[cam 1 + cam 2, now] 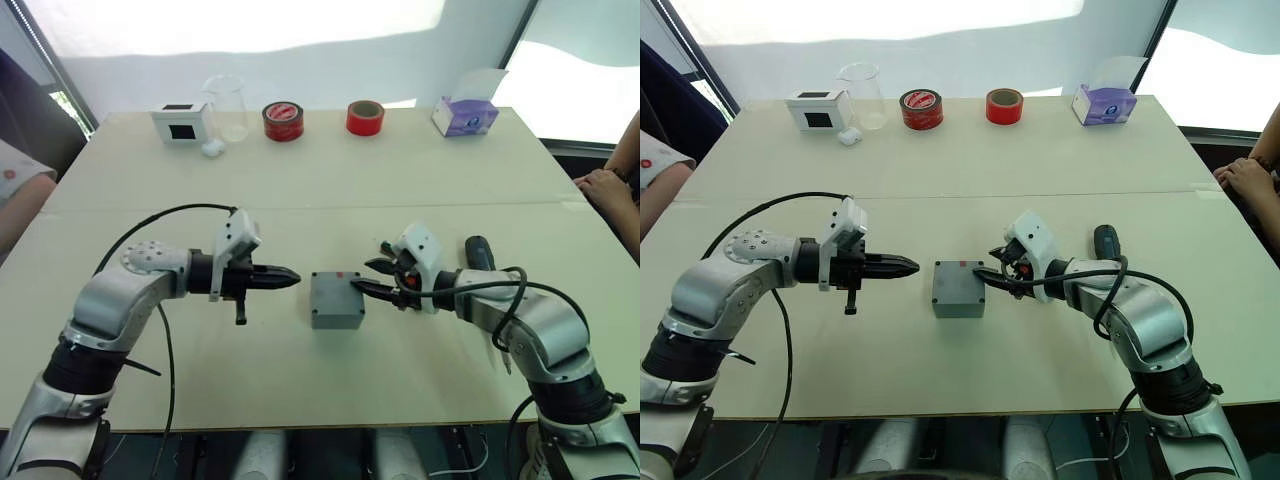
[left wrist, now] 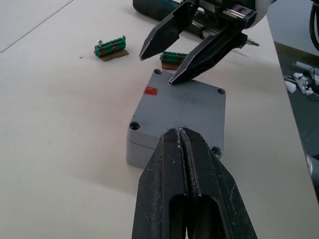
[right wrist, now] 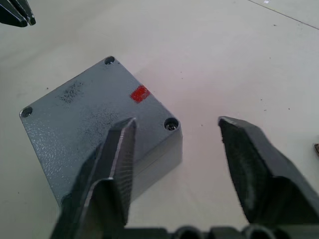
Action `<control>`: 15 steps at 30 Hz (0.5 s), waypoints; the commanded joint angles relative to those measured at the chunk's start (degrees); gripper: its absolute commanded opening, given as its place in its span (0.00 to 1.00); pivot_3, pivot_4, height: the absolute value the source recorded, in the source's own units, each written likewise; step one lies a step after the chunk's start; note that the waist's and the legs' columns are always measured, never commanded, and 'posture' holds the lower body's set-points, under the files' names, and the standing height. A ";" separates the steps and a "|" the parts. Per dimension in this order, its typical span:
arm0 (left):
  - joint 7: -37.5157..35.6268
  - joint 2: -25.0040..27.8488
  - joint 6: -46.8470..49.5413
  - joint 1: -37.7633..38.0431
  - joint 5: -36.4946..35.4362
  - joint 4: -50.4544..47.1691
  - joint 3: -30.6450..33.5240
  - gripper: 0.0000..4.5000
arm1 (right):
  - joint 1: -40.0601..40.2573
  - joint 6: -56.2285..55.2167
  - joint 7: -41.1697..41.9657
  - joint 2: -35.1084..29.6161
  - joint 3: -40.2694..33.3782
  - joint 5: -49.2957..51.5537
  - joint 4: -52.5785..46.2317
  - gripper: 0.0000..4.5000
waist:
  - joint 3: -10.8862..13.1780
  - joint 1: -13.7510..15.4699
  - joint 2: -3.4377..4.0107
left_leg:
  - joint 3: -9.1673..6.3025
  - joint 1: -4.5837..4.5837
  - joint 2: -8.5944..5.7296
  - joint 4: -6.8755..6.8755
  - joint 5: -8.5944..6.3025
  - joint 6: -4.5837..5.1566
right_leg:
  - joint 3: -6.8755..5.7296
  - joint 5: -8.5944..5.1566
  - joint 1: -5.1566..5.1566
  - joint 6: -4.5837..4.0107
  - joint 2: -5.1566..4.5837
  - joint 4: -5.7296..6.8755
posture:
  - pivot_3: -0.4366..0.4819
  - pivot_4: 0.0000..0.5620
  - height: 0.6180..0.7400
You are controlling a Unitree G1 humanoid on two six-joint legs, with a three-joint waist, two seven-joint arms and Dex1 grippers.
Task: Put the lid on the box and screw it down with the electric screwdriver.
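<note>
Black fingers of the right gripper point(image 1: 373, 278) stand spread at the lid's point(image 2: 182, 109) 3 o'clock edge, one tip over its surface. The lid already sits on the box point(image 1: 335, 312). The left gripper point(image 1: 287, 278), pinched shut on nothing, waits at 9 o'clock. The electric screwdriver point(image 1: 480, 254) lies behind the right wrist, its long axis running 12-to-6, nearer that arm.

- Pale table point(image 1: 300, 390), seam across the middle.
- Far edge: white box point(image 1: 181, 122), beaker point(image 1: 227, 107), two red tape rolls point(image 1: 284, 121) point(image 1: 365, 117), purple tissue box point(image 1: 465, 115).
- Centre: grey box point(image 1: 335, 300) sits flat, lid point(image 2: 182, 107) on top.
- Screwdriver point(image 1: 480, 254) lies near the box, on the right.
- Two green connector blocks point(image 2: 110, 46) point(image 2: 172, 58) lie beside the box.
</note>
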 commanded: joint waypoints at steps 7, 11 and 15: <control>-0.99 -0.78 2.76 -4.91 -7.55 -3.15 4.29 0.00 | -7.88 20.07 -0.42 -10.72 -22.01 11.40 1.66 0.86 | 0.07 0.05 0.01 | -0.01 -0.01 0.00 0.01 0.00 0.00 | 0.00 0.00 -0.01 0.00 -0.02 0.00 | 0.48 0.27 1.00; -3.47 0.39 2.06 -5.66 -7.20 -5.88 1.62 0.00 | -12.99 31.28 0.06 -20.74 -23.03 11.61 9.11 0.99 | 0.08 0.01 0.01 | 0.02 0.01 0.01 -0.05 0.00 0.01 | 0.00 -0.01 0.02 -0.01 -0.02 -0.06 | 0.48 0.27 1.00; -5.76 1.18 0.44 -6.06 -5.81 -7.04 -0.59 0.00 | -15.27 36.37 1.45 -28.80 -18.01 11.18 15.12 0.99 | 0.08 -0.03 0.02 | 0.06 0.00 0.03 -0.04 -0.01 0.02 | 0.01 -0.02 0.02 -0.03 -0.04 -0.10 | 0.48 0.27 1.00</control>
